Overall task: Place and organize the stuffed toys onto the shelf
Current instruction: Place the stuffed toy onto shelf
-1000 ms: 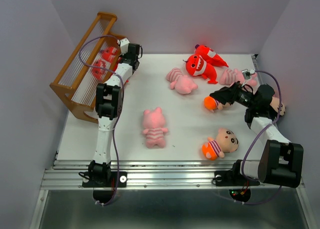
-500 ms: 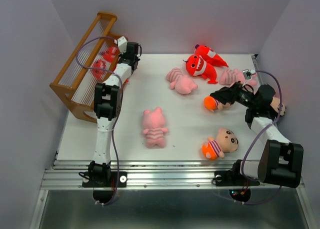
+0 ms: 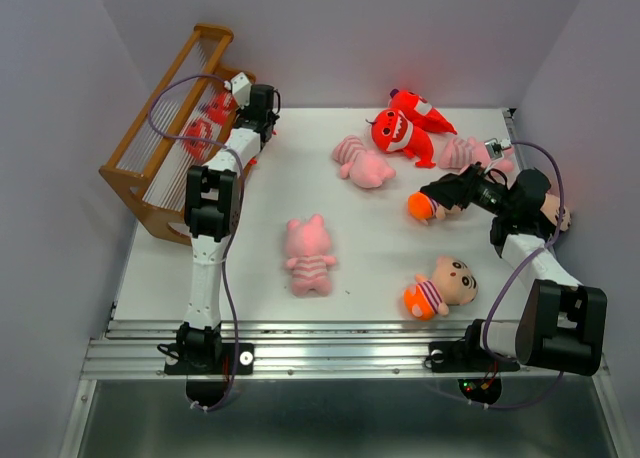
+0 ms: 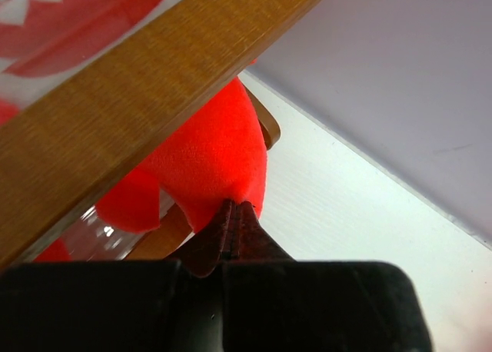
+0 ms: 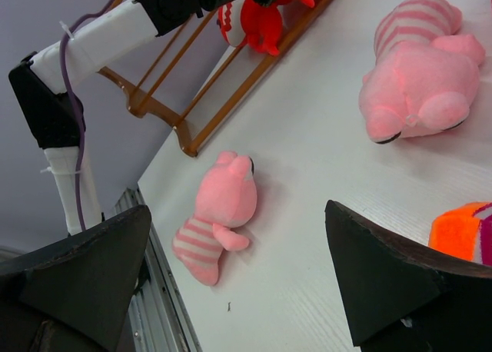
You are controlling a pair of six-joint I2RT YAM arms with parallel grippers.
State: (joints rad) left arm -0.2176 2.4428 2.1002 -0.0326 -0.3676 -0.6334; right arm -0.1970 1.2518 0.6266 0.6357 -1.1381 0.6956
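Note:
The brown shelf (image 3: 165,128) stands at the far left with two red monsters (image 3: 197,133) on its bars. My left gripper (image 3: 232,106) is shut, and its tips (image 4: 234,207) press against a third red monster (image 4: 207,156) under a wooden shelf rail (image 4: 154,83); no fabric shows between the jaws. My right gripper (image 3: 440,193) hangs open above a boy doll (image 3: 422,206) with an orange bottom (image 5: 461,233). Between its fingers (image 5: 84,267) I see a pink pig (image 5: 219,214) far below. Two more red monsters (image 3: 395,130), pigs (image 3: 362,161) (image 3: 470,153) (image 3: 308,255) and a boy doll (image 3: 440,286) lie on the table.
The white table (image 3: 370,238) ends at a metal rail (image 3: 340,343) along the near edge. Grey walls close in at the back and on both sides. Another doll's head (image 3: 560,216) peeks out behind the right arm. The left arm's cable loops over the shelf.
The left wrist has crept slightly toward the back along the shelf, still against the red monster. The right arm and the toys on the table have not moved.

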